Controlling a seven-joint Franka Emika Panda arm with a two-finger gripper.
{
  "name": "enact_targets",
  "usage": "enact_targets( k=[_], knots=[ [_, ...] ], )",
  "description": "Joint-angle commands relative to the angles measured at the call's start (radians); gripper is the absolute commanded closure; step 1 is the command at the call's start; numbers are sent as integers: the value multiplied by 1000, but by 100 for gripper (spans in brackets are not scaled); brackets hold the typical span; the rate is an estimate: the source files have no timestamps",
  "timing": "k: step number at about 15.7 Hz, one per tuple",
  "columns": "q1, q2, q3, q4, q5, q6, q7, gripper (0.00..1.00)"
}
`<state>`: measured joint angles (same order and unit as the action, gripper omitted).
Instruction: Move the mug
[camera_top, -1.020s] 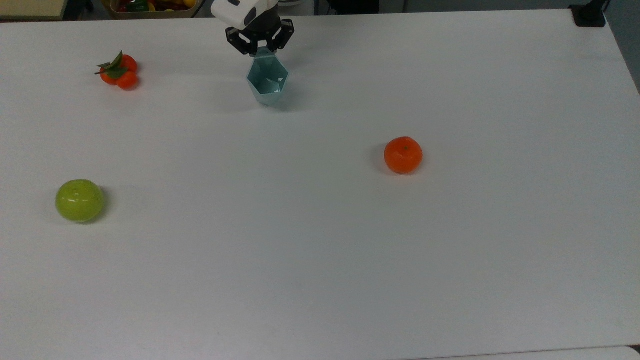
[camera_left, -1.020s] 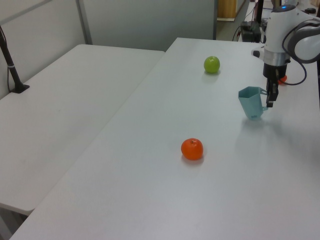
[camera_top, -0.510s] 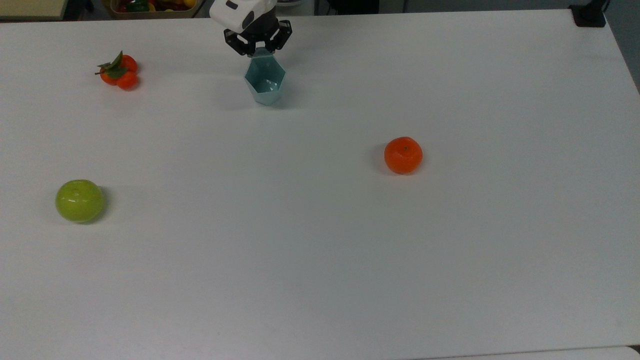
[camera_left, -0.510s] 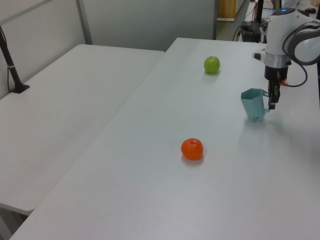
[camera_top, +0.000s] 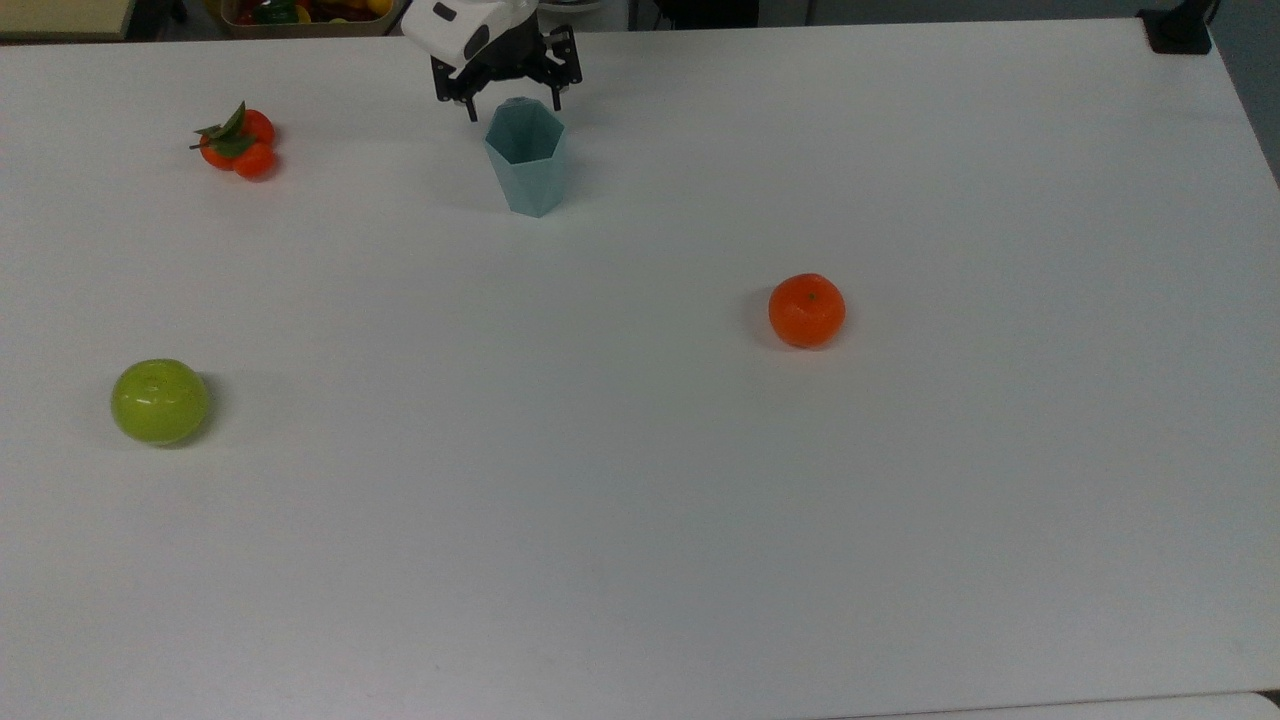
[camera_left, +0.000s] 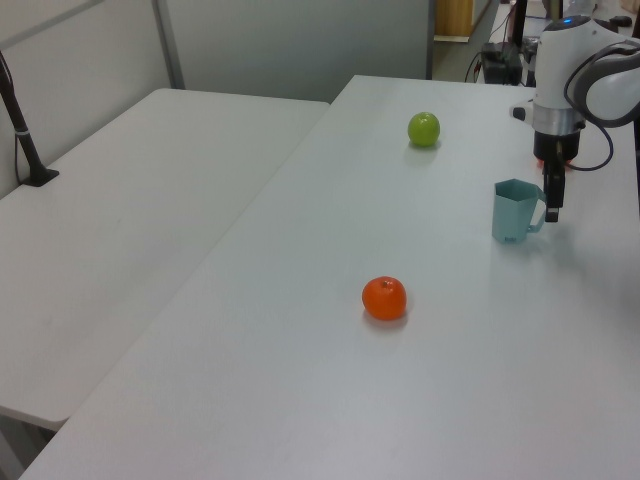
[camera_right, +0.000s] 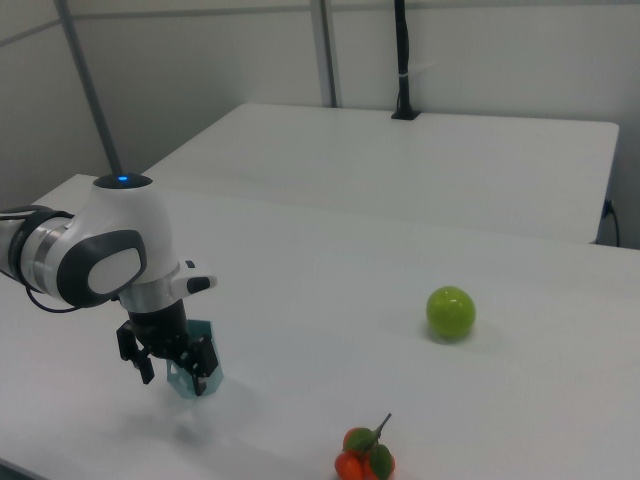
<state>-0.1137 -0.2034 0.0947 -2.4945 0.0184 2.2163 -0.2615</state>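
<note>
Mug (camera_top: 525, 165) now upright near table (camera_top: 640, 500) far edge (jaws spread beside handle), open tabletop ahead.

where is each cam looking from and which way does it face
Top view: high over the table's near edge, looking down; gripper sits behind the upright mug.
Left view: low beside the orange end, looking along the table; arm at far right.
Right view: behind the arm, facing the green apple.
All three share the mug and green apple.
</note>
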Motion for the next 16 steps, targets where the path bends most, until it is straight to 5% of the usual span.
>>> enact_targets(
  k=[1,10,16],
  knots=[
    [3,-27,-7,57,35,-124,-15,0],
    [25,-11,-6,544,37,-555,272,0],
    [28,88,-7,876,72,-834,416,0]
  ],
)
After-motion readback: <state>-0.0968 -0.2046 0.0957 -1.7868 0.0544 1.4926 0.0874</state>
